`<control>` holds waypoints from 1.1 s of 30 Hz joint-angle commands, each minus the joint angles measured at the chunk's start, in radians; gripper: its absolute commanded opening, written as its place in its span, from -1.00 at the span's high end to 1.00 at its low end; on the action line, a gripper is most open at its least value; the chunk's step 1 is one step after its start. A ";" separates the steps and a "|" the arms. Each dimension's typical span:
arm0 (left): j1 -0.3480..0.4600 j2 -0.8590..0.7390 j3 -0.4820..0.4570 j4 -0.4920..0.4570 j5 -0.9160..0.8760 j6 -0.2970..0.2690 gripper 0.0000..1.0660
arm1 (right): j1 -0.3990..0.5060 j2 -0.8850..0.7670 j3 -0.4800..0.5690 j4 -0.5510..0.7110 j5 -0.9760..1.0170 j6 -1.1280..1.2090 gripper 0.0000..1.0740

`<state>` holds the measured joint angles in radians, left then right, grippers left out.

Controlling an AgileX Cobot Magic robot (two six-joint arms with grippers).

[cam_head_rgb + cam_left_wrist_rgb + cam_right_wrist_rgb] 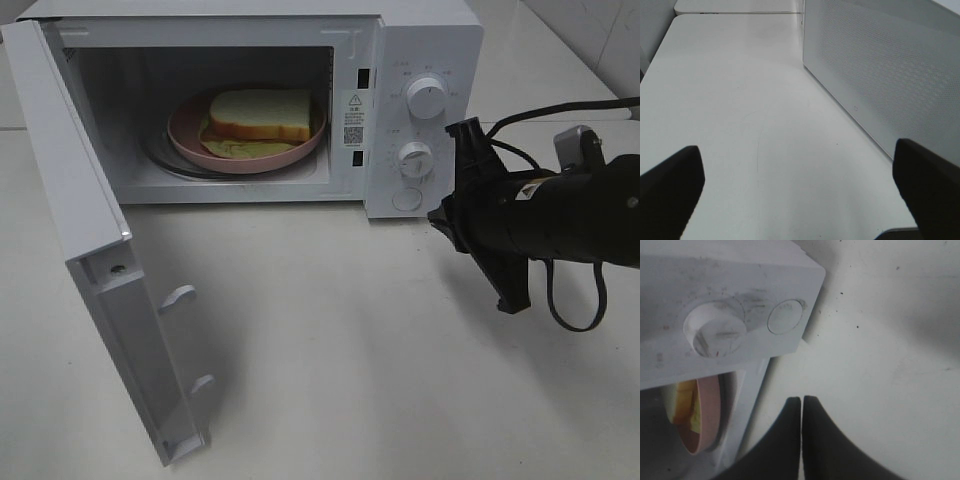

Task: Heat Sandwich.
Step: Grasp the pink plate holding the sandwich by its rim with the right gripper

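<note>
The sandwich [260, 115], a pale bread slice over a yellow-green layer, lies on a round pink plate [186, 136] inside the white microwave [430, 40]. The microwave's door [70, 200] is swung wide open to the left. My right gripper [438, 218] is shut and empty, hovering just right of the control panel's lower knob [414, 157]. In the right wrist view its tips [801, 400] point below the panel, with the sandwich [682, 400] and plate [707, 410] showing edge-on. My left gripper [800, 185] is open and empty over the table beside the door's outer face [880, 75]; the exterior view does not show it.
The panel carries an upper knob [427, 97] and a round button [407, 198]. The open door juts toward the table's front left. The white table [350, 340] spreads in front of the microwave. A tiled wall [590, 30] stands at the back right.
</note>
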<state>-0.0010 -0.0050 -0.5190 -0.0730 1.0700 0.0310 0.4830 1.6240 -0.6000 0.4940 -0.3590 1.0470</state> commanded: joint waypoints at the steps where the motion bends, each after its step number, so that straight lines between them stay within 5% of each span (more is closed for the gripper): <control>1: -0.005 -0.017 0.002 -0.003 0.000 -0.004 -0.83 | -0.004 -0.038 0.002 -0.009 0.075 -0.125 0.91; 16: -0.005 -0.017 0.002 -0.003 0.000 -0.004 -0.83 | -0.007 -0.054 -0.205 -0.036 0.618 -0.733 0.88; 29: -0.005 -0.017 0.002 -0.003 0.000 -0.004 -0.83 | -0.007 -0.054 -0.309 -0.041 0.895 -1.232 0.87; 33: -0.005 -0.017 0.002 -0.003 0.000 -0.004 -0.83 | -0.007 -0.054 -0.336 -0.129 0.938 -1.371 0.85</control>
<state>-0.0010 -0.0050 -0.5190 -0.0730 1.0700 0.0310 0.4800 1.5780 -0.9290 0.3850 0.5590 -0.2820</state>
